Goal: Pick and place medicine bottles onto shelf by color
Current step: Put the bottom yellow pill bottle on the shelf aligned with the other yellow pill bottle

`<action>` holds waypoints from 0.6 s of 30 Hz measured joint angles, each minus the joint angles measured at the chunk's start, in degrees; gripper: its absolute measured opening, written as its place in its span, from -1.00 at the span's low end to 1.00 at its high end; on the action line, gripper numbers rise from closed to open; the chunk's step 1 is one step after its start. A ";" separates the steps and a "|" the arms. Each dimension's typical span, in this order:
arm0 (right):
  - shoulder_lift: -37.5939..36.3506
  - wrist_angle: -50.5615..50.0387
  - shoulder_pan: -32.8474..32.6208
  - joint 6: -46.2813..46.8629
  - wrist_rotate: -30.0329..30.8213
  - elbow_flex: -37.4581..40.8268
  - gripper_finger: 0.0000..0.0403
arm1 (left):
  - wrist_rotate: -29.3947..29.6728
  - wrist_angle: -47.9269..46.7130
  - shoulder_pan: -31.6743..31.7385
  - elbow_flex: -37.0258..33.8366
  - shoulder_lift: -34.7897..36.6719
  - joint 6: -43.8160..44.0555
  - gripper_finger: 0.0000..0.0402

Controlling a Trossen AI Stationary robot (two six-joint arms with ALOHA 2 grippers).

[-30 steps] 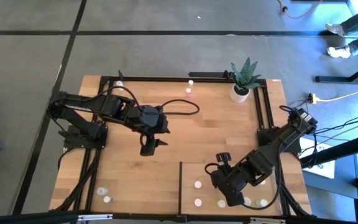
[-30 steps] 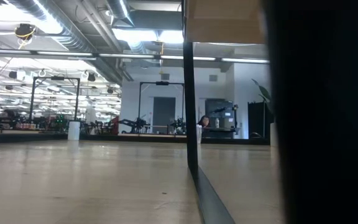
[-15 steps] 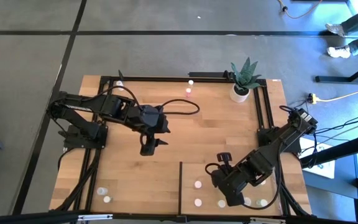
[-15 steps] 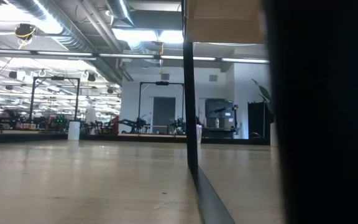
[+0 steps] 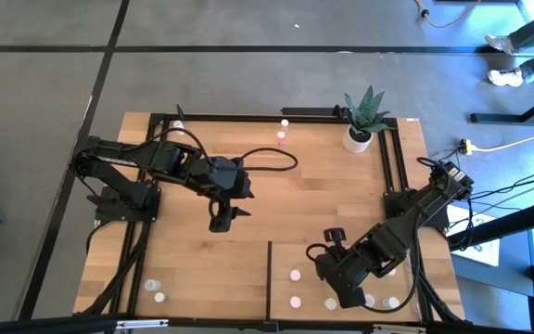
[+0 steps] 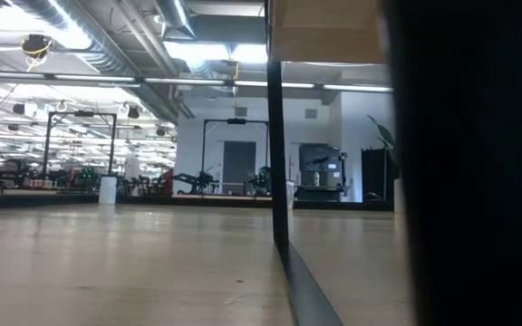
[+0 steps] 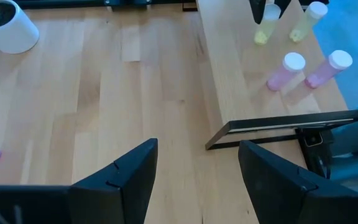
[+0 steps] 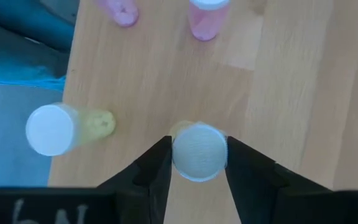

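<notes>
R pincer (image 8: pixel 197 163): fingers flank small yellow-tinted plastic bottle w/ white cap (image 8: pixel 199 151) on pale wood shelf (image 8: pixel 278 81); grip or release, cannot tell.
Handling: prob. light, rigid, tippy; take at body below cap.
L pincer (image 7: pixel 197 165): wide, empty, above desk (image 7: pixel 104 93).

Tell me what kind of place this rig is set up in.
Probably a robotics lab or workshop. The low view looks past the table into a large hall with exposed ceiling ducts and black metal frames. From above, cables trail over grey floor.
</notes>
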State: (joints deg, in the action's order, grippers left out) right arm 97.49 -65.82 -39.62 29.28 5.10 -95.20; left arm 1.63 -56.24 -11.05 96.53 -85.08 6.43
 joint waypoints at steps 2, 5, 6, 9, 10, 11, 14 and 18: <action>0.00 0.00 0.00 0.10 -0.14 0.00 -0.31 | 0.00 0.01 0.00 0.00 0.00 0.01 0.08; 0.00 0.00 0.00 0.09 -0.21 0.00 -0.37 | 0.02 0.01 0.00 0.00 0.00 0.01 0.08; 0.00 0.00 0.00 0.18 -0.19 0.00 -0.38 | 0.02 0.01 0.00 0.00 0.00 0.01 0.08; 0.00 0.00 0.00 0.24 -0.17 0.00 -0.36 | -0.02 0.01 0.00 0.00 0.00 0.01 0.08; 0.00 0.00 0.00 0.22 -0.17 0.00 -0.34 | -0.13 0.01 0.00 0.00 0.00 0.01 0.08; 0.00 0.00 0.00 0.22 -0.17 0.00 -0.30 | -0.73 0.01 0.00 0.00 0.00 -0.01 0.08; 0.00 0.00 0.00 0.22 -0.17 0.00 -0.21 | -3.92 0.01 0.00 0.00 0.00 -0.74 0.08; 0.00 0.00 0.00 0.24 0.61 0.00 -0.14 | -8.54 0.02 -0.04 0.00 0.00 -1.00 0.08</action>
State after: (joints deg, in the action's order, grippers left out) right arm 97.49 -65.82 -39.62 29.52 5.71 -95.20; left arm -6.92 -56.22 -11.09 96.53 -85.08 5.43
